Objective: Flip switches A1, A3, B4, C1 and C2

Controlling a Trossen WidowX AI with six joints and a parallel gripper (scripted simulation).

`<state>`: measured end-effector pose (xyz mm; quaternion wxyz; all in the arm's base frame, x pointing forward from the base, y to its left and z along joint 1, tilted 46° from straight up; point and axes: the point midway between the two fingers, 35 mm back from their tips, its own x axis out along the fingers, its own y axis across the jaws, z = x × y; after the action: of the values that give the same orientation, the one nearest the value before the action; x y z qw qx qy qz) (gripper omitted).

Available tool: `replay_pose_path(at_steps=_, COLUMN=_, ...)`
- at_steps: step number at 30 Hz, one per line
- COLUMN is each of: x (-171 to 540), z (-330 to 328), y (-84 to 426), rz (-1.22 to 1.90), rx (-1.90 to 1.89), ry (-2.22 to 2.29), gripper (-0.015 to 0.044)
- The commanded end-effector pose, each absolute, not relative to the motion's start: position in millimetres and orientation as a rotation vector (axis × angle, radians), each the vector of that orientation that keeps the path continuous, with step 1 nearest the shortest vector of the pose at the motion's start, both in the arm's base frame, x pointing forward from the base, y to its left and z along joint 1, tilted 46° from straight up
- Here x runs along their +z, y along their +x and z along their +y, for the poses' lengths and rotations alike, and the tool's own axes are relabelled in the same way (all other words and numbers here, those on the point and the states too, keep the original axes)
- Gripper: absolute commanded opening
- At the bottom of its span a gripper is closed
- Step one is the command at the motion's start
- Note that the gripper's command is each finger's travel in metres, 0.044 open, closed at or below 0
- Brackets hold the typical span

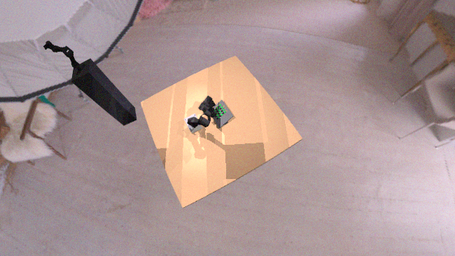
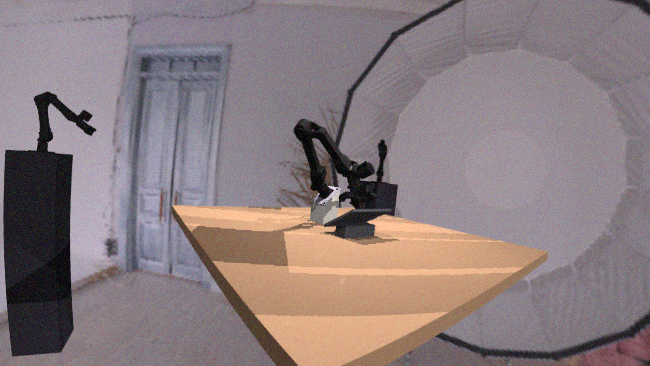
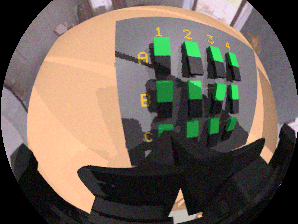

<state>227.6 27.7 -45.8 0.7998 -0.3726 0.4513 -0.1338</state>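
The grey switch panel point(image 1: 223, 122) point(image 2: 356, 216) point(image 3: 131, 37) carries rows A to C and columns 1 to 4. Each rocker shows a green half on the far side. A1 point(image 3: 161, 47), A3 point(image 3: 215, 54) and B4 point(image 3: 234, 92) show in full in the wrist view. C1 point(image 3: 165, 128) and C2 point(image 3: 192, 129) show mainly their green halves; the fingers hide their near parts. I cannot tell for certain which ends are raised. My gripper point(image 3: 166, 135) is shut and empty, low over the panel's near side by C1 and C2. Contact cannot be told.
The panel stands tilted on a dark block point(image 2: 355, 230) on the wooden table point(image 1: 241, 80) point(image 2: 350, 290). The arm's pale base block point(image 2: 324, 212) is close beside it. A tall black pedestal point(image 1: 103, 92) point(image 2: 37, 225) with another arm stands off the table.
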Motion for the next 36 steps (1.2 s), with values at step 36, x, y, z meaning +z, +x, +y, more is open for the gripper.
replay_pose_path(at_steps=36, x=-49.2, z=25.9, y=229.9, rz=0.972, rx=-0.279, ry=-0.801, gripper=0.0)
